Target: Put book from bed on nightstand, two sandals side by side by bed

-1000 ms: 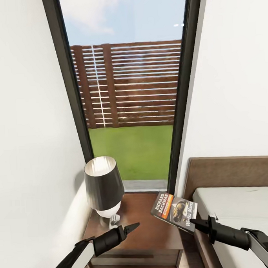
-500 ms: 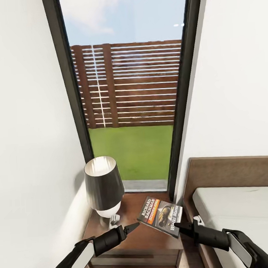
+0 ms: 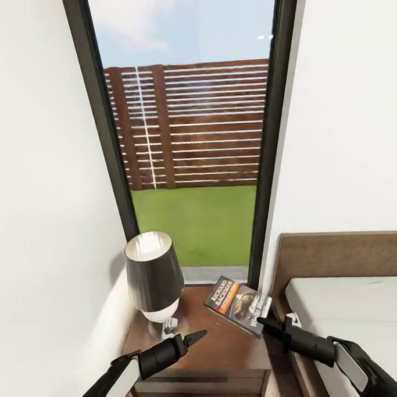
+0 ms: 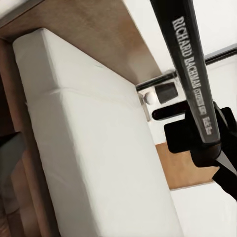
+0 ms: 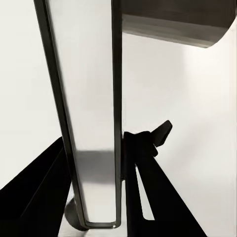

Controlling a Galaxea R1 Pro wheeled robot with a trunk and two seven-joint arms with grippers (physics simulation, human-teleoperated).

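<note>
R end effector grips book over nightstand — L end effector closed, empty.

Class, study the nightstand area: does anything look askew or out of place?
Yes. The book is not lying flat: the right hand pinches its corner, so it hangs tilted over the nightstand beside the lamp.

Both arms are glossy black tapered cylinders behind white forearm panels, ending in the left gripper and right gripper, each with slim pointed black fingers.
</note>
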